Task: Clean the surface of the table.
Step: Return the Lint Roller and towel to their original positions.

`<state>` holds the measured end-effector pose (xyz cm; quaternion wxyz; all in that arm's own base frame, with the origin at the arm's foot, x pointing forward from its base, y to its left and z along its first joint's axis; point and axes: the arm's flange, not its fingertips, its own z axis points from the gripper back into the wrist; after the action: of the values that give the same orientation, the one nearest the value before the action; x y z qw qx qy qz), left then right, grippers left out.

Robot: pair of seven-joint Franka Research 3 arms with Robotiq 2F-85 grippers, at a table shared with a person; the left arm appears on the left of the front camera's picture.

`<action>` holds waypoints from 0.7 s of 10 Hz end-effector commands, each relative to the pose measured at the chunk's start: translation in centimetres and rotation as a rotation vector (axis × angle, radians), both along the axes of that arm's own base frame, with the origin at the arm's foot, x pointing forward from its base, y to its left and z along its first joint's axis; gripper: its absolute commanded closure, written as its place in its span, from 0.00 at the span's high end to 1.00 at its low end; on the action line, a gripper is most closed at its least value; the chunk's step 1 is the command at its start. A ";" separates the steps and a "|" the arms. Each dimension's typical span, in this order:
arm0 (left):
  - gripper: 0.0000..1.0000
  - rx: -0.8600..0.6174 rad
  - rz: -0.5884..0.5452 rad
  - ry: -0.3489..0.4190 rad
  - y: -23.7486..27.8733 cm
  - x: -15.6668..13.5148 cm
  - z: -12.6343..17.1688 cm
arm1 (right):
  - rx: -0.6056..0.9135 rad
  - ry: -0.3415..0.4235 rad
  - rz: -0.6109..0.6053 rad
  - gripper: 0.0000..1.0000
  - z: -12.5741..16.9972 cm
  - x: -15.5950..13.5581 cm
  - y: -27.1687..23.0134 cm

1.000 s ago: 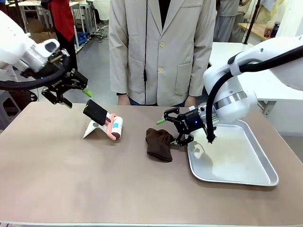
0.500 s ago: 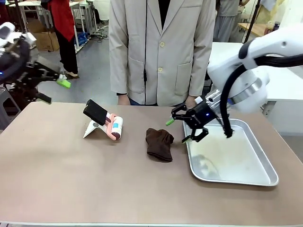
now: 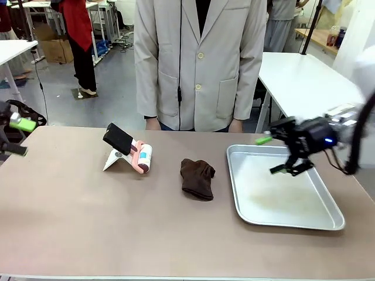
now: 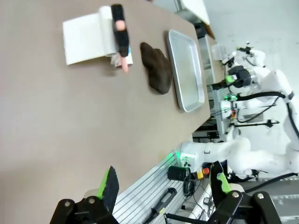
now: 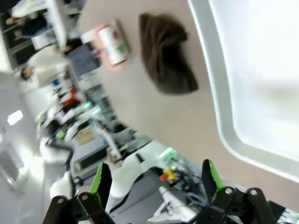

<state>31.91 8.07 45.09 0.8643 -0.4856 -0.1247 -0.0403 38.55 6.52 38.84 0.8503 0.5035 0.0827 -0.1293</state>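
Note:
The brown-taupe table [image 3: 88,222] carries a crumpled dark brown cloth [image 3: 197,178] near its middle. A pink lint roller with a black handle [image 3: 132,149] leans on a white folded sheet [image 3: 111,161] to the cloth's left. My left gripper [image 3: 19,137] hangs open at the table's far left edge, holding nothing. My right gripper [image 3: 270,156] is open above the silver tray [image 3: 334,219], well right of the cloth. In the left wrist view the open gripper [image 4: 163,184] looks along the table [image 4: 56,116]. In the right wrist view the open gripper [image 5: 156,179] faces the cloth [image 5: 166,51].
A person in a beige coat [image 3: 199,64] stands at the far edge, hands [image 3: 153,123] resting by the rim. The tray [image 4: 187,70] lies right of the cloth [image 4: 158,70]. White tables stand behind at the right [image 3: 304,82].
Both arms have drawn back outward. The left gripper went from above the roller to the far left edge. The right gripper moved from beside the cloth to over the tray.

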 end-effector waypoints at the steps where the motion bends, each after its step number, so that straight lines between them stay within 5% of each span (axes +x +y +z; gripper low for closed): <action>1: 1.00 -0.136 0.007 -0.023 -0.3 -0.7 -5.9 | 0.217 -0.032 0.033 1.00 -1.9 -3.5 -5.4; 3: 1.00 -0.256 0.025 -0.030 0.5 1.6 -7.5 | 0.403 -0.104 -0.001 1.00 -2.9 -6.3 -9.6; 5: 1.00 -0.382 -0.007 -0.153 0.5 3.3 -7.9 | 0.532 -0.181 -0.147 1.00 -4.8 -7.6 -11.6; 6: 1.00 -0.353 0.014 -0.110 0.3 4.1 -8.1 | 0.400 -0.098 -0.053 1.00 -1.8 -4.9 -11.3; 7: 1.00 -0.307 0.032 -0.072 0.8 2.8 -7.8 | 0.400 -0.098 -0.053 1.00 -1.8 -4.9 -11.3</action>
<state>35.31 8.16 36.93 0.7658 -0.6187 -0.1727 -0.0297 33.46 -6.06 35.82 0.7133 0.6900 0.0404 -0.1160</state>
